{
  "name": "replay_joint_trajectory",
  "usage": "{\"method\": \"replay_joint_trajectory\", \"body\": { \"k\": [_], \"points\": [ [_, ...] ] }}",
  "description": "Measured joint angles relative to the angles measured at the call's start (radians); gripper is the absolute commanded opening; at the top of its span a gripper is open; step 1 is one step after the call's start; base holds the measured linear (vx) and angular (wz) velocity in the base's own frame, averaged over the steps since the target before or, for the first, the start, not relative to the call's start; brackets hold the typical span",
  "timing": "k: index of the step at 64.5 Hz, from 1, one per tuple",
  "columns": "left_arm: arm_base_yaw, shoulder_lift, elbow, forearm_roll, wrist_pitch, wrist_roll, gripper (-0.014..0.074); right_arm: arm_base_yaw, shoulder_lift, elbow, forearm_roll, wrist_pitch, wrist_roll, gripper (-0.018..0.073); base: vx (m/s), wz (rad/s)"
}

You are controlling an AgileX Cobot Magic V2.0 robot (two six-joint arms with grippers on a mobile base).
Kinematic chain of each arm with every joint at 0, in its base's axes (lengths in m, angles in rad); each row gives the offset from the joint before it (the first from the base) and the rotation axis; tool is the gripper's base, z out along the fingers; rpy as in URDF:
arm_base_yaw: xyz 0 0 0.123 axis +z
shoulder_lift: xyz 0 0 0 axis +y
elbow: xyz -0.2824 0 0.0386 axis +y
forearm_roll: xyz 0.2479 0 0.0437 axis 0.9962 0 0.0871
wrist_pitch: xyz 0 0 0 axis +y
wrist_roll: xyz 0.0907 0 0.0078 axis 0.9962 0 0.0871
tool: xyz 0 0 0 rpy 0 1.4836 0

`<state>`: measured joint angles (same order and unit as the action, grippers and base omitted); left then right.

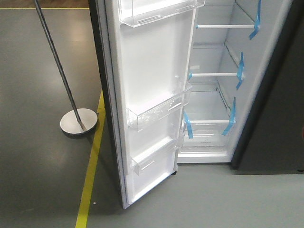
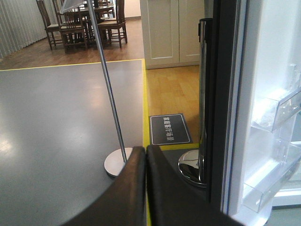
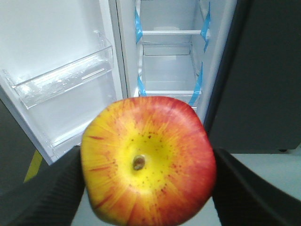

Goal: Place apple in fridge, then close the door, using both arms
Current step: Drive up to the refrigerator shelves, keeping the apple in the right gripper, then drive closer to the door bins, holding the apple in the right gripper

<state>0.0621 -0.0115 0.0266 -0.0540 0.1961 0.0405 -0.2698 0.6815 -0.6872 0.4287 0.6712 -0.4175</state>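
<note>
The left jaws are pressed together, while the right jaws clamp the apple (image 3: 148, 162) between them.

door (image 1: 152, 95) open, left of fridge (image 1: 209, 102) compartment | stand (image 1: 78, 121) on floor (image 1: 38, 166), left of door | apple (image 3: 148, 160) in right gripper (image 3: 149, 188), before fridge shelves (image 1: 216, 74) | second panel (image 1: 280, 104) right of compartment

The floor (image 2: 56, 122) is smooth grey with soft patches of glare, edged by a yellow line (image 1: 90, 166). A thin metal pole (image 2: 110, 94) rises from a round steel base (image 1: 78, 122) standing on the grey, just beside the line. Beyond lie wooden boards (image 2: 174, 89), a dark mat (image 2: 169, 128) with white lettering, cream cabinet doors (image 2: 164, 28), dark wooden chairs (image 2: 70, 28) and pale vertical blinds (image 2: 16, 23).
</note>
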Motion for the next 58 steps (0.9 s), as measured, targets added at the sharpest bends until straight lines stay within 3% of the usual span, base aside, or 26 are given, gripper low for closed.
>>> {"method": "replay_joint_trajectory", "body": {
  "k": [58],
  "points": [
    [0.0, 0.0, 0.0, 0.0, 0.0, 0.0, -0.0006, 0.0, 0.0, 0.0, 0.0, 0.0, 0.0, 0.0225, 0.07, 0.0]
  ]
}}
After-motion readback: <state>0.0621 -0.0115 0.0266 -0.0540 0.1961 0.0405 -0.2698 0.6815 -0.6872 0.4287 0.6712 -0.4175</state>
